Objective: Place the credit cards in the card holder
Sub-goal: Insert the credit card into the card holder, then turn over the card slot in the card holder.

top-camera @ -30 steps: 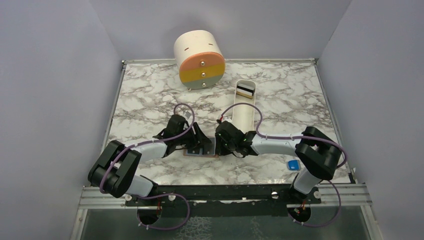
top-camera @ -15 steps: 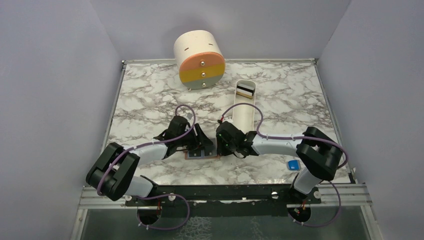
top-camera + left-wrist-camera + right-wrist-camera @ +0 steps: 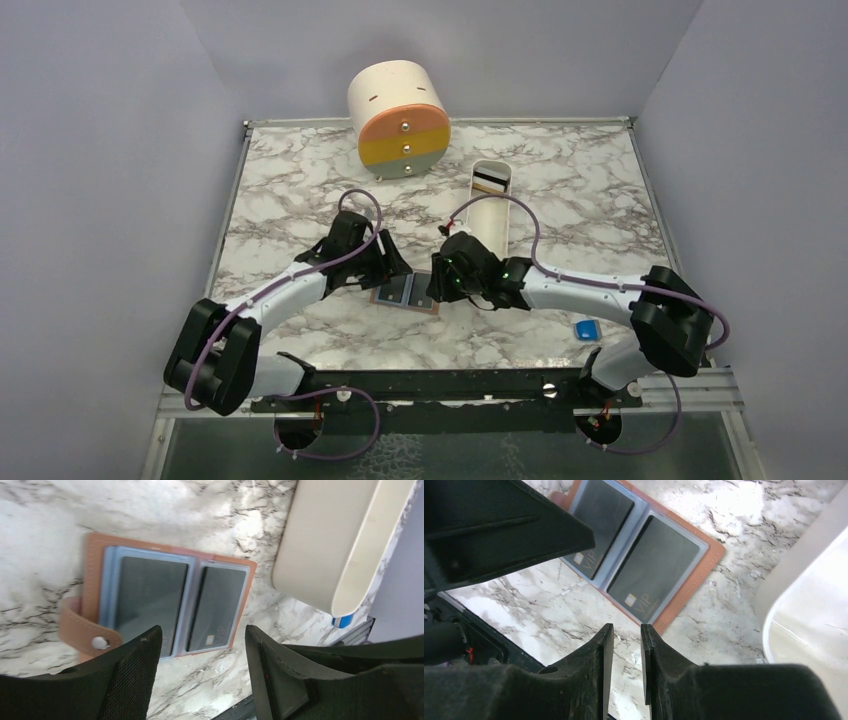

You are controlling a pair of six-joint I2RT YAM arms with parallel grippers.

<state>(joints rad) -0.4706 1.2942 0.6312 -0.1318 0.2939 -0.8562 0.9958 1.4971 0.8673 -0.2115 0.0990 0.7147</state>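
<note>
Progress: two dark cards (image 3: 651, 567) sit sleeved in the card holder (image 3: 711, 555); we see more cards (image 3: 491, 183) in the white tray (image 3: 487, 235). Left gripper (image 3: 201, 635) gapes, right gripper (image 3: 626, 630) is barely parted, and both are empty.

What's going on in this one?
Two arms are loading credit cards into a card holder, which lies open flat on the marble table between them. Two dark cards already sit in its sleeves. The left end effector hovers open above it; the right end effector, barely open, holds nothing. More cards appear to wait at the far end of the white tray.
</note>
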